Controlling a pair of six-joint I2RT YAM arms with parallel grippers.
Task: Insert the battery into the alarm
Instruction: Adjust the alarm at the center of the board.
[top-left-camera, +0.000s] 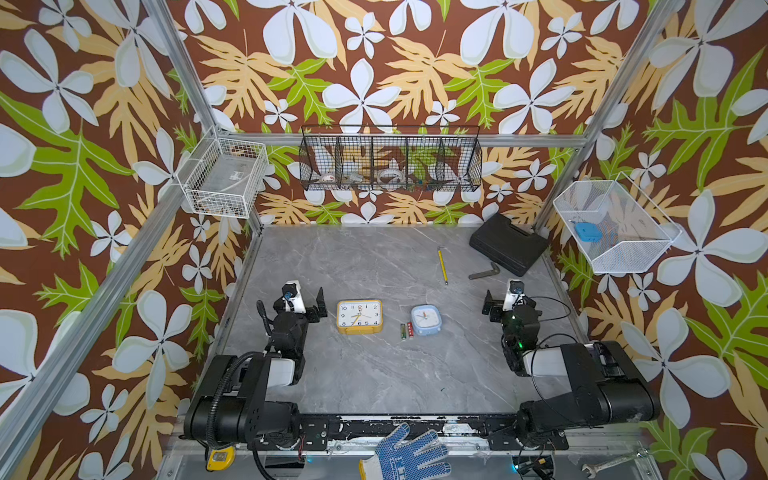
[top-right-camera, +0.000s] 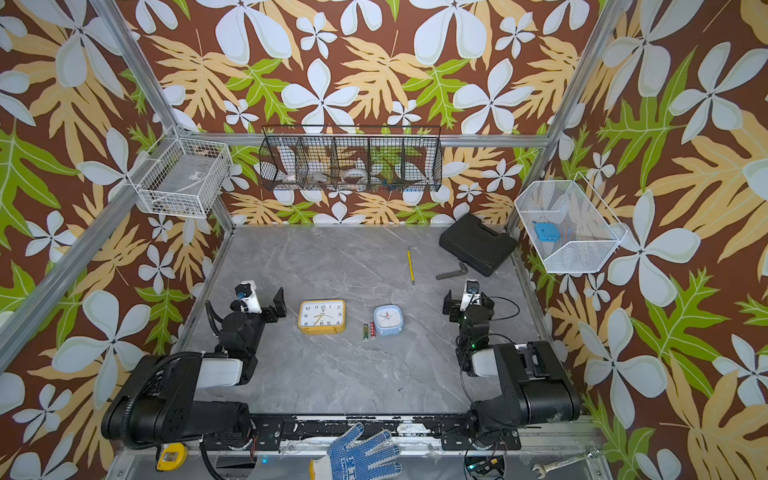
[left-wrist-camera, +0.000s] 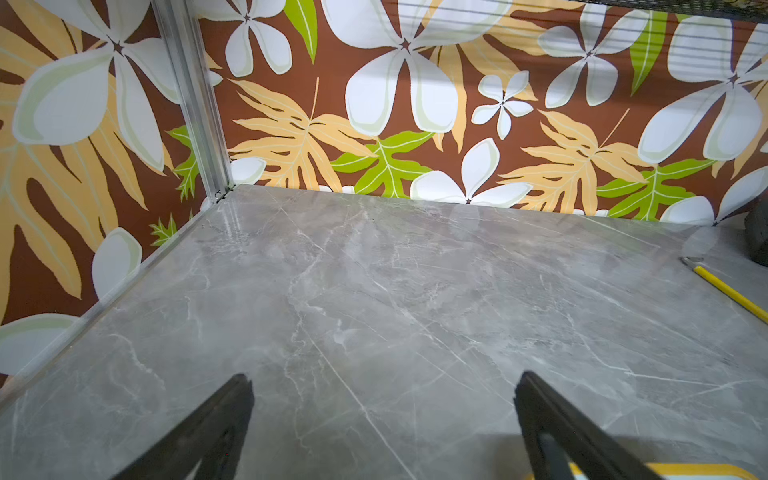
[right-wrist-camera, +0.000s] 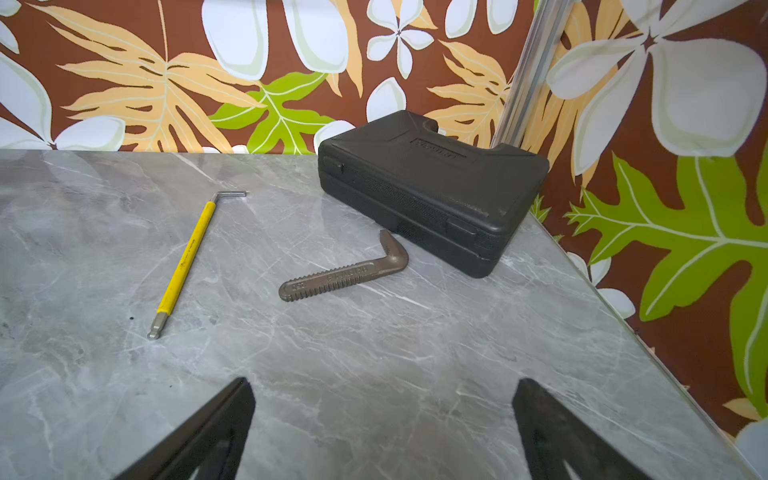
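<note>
Black case (top-left-camera: 509, 244) flat in corner of grey marble desk (top-left-camera: 374, 374). Toothed brown L-shaped bar (right-wrist-camera: 345, 272) just beside case, contact unclear. Yellow-handled hex key (right-wrist-camera: 187, 262) near case, beyond bar. White mesh basket (top-left-camera: 623, 257) on wall beside case, blue object (top-left-camera: 588, 232) inside. Blue dotted glove (top-left-camera: 409, 455) well apart from case

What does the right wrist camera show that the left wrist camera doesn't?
Only the right wrist view: the brown toothed metal piece by the black case, and the open right gripper. Only the left wrist view: a corner of the yellow clock and the open left gripper. Both: the grey table, the yellow-handled hex key, whole in the right wrist view but cut off in the left, and the black case, a mere sliver in the left.
</note>
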